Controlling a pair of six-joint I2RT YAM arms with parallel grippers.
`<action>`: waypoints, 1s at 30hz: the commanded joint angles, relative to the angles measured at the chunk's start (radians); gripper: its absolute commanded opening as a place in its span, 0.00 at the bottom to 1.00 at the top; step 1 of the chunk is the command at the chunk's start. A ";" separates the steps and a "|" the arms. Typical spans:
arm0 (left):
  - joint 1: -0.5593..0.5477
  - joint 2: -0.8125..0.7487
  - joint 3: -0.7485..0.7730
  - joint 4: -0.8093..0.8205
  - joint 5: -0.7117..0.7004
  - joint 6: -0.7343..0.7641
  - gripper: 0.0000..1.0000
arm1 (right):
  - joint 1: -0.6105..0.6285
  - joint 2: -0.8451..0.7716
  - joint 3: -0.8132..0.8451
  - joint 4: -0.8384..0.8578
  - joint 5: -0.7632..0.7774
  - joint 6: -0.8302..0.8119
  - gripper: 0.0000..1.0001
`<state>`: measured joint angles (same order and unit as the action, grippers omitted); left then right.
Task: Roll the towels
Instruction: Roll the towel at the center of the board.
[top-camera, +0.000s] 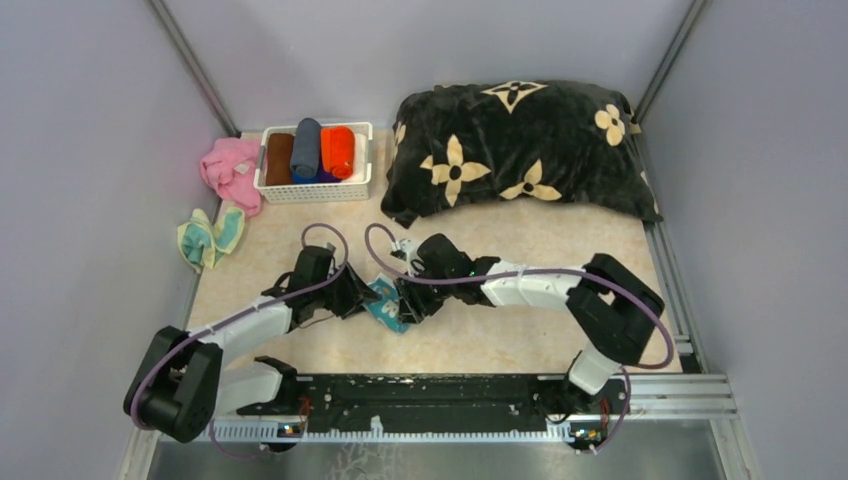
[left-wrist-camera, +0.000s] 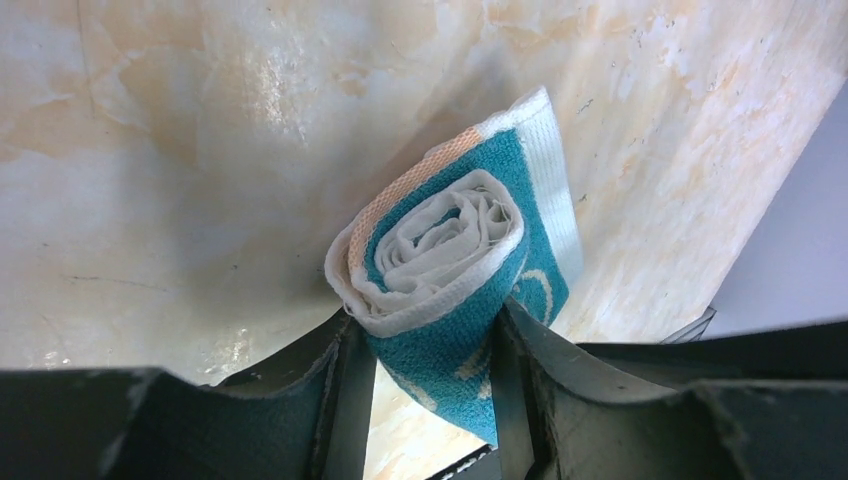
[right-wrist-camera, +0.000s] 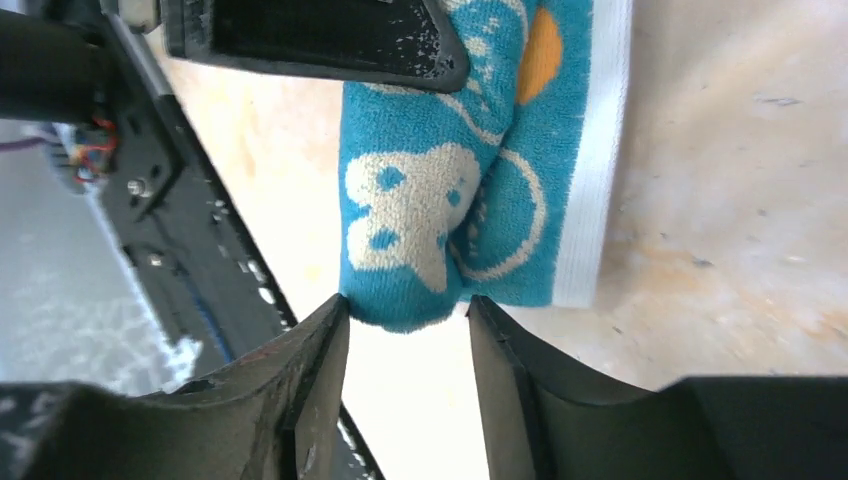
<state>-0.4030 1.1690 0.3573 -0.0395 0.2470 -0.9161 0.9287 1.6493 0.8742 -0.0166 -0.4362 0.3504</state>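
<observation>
Where the two grippers meet: a teal towel (top-camera: 386, 306) is found lying on the table (top-camera: 520, 240), with one end at each gripper's tips
look of the roll: it is wound into a tight spiral, and white inner layers are seen at its end; pale circles and a cream figure are printed on the outside; a loose flap with an orange spot and a white border is spread flat beside the roll
left gripper (left-wrist-camera: 425, 335): pressed onto one end of the roll, a finger set against each side
right gripper (right-wrist-camera: 405, 310): spread, its tips flanking the opposite end of the roll
long axis: laid from one gripper's tips to the other's, the spiral end turned toward the left wrist
white basket (top-camera: 315, 190): set well beyond both grippers, nearer the left one's side; three rolls are packed side by side in it, a brown roll (top-camera: 280, 158), a blue-grey roll (top-camera: 306, 148) and an orange-red towel (top-camera: 338, 152), their long axes pointing away from the arms
pale yellow towel (top-camera: 210, 236): crumpled and unrolled, well off to the left gripper's outer side
pink cloth (top-camera: 232, 170): bunched just beside the basket
black cushion (top-camera: 520, 150): placed far beyond the right gripper
</observation>
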 joint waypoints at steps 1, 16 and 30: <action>0.004 0.040 -0.004 -0.075 -0.077 0.060 0.48 | 0.098 -0.122 0.084 -0.190 0.360 -0.171 0.50; 0.002 0.040 0.007 -0.083 -0.082 0.060 0.51 | 0.424 0.079 0.219 -0.159 0.880 -0.395 0.61; 0.003 0.098 0.044 -0.044 -0.049 0.056 0.56 | 0.448 0.211 0.164 -0.201 0.845 -0.370 0.45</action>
<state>-0.4034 1.2263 0.4015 -0.0399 0.2565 -0.8928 1.3651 1.8339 1.0649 -0.1852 0.4500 -0.0364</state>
